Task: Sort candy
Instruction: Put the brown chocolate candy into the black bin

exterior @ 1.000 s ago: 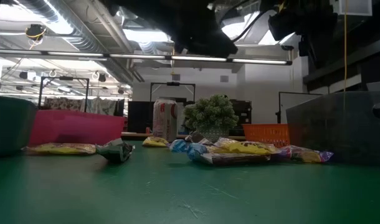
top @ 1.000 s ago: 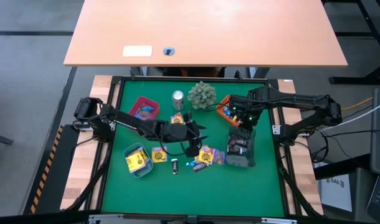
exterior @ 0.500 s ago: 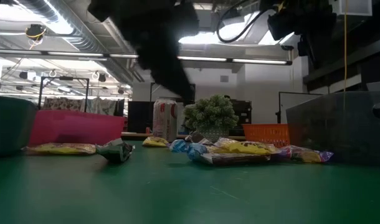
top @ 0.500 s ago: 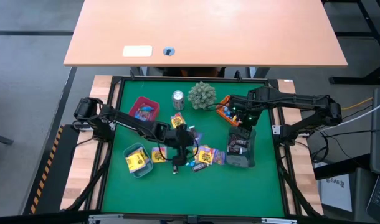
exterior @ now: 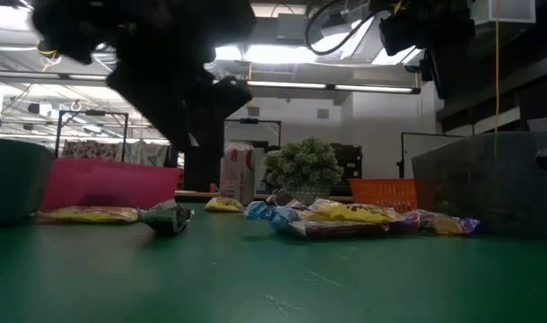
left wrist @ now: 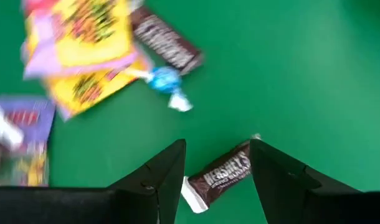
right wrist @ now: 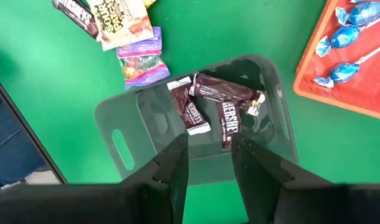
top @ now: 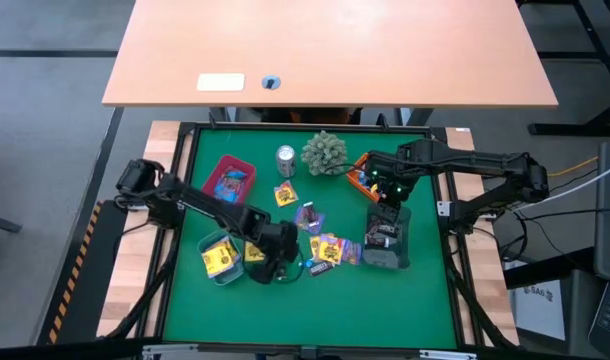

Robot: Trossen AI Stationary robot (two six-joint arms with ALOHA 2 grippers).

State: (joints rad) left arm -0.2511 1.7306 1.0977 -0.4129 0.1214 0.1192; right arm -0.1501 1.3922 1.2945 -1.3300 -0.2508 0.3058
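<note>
Chocolate bar is seen lying flat on the green mat, between the spread fingers of the left gripper, ungrasped. Its long axis is set diagonally across the gap. Pickup is judged in hand; descent and closing are required next. Right gripper is held open above the grey bin.

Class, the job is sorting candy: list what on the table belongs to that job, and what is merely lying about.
Belongs to the job:
brown mini bar between the open left gripper fingers
yellow packets
blue-wrapped sweet
grey bin
orange tray

Lying about:
silver can
spiky plant ball
</note>
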